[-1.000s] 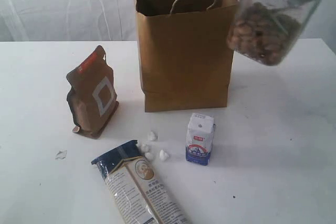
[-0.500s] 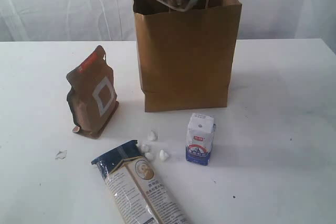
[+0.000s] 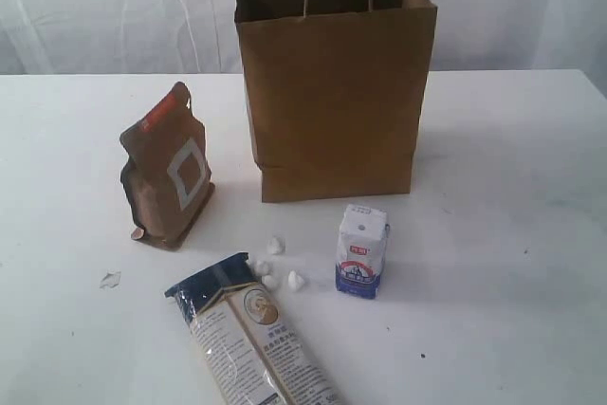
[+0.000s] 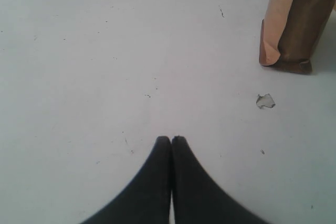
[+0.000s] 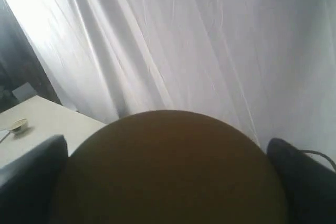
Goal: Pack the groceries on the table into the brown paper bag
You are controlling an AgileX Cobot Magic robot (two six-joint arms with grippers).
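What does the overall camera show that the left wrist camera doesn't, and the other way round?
Only the exterior view: the paper bag, small carton, noodle packet and white lumps. Only the left wrist view: the left gripper, jaws shut. Both: the brown pouch, the pale scrap near it, and the white table.

The bag (image 3: 332, 92) is kraft-brown, table (image 3: 512, 234) white — pouch (image 3: 166, 177) brown with red label.

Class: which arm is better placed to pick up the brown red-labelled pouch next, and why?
Left, probably: the left gripper is shut, empty, near the pouch; the right gripper holds the jar.
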